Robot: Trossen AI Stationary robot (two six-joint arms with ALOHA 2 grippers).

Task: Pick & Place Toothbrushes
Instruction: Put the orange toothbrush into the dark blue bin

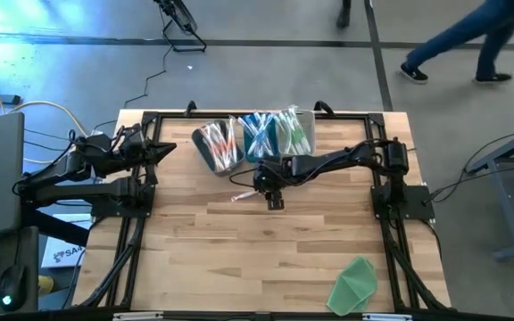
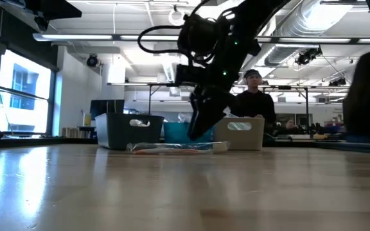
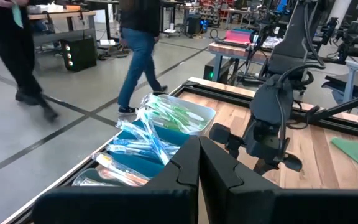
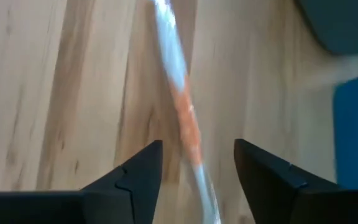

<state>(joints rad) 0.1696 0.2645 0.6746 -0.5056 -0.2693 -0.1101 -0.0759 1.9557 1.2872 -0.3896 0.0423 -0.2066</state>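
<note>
One orange-and-clear toothbrush (image 4: 185, 118) lies flat on the wooden table (image 1: 239, 259), just in front of the bins (image 1: 241, 195). My right gripper (image 4: 197, 165) hangs open over it, slanting down, one finger on each side of the toothbrush's near end and clear of it; the low view shows this gripper (image 2: 204, 125) above the toothbrush (image 2: 172, 148). More toothbrushes fill three bins at the far edge: orange ones (image 1: 219, 145), blue ones (image 1: 261, 135) and green ones (image 1: 294, 131). My left gripper (image 3: 199, 146) is shut and held level at the table's far left (image 1: 169, 148).
A green cloth-like sheet (image 1: 355, 283) lies at the near right corner. A black frame (image 1: 145, 192) runs around the table top. People walk on the floor beyond the far edge (image 1: 458, 45), and a person (image 2: 254, 102) stands behind the bins.
</note>
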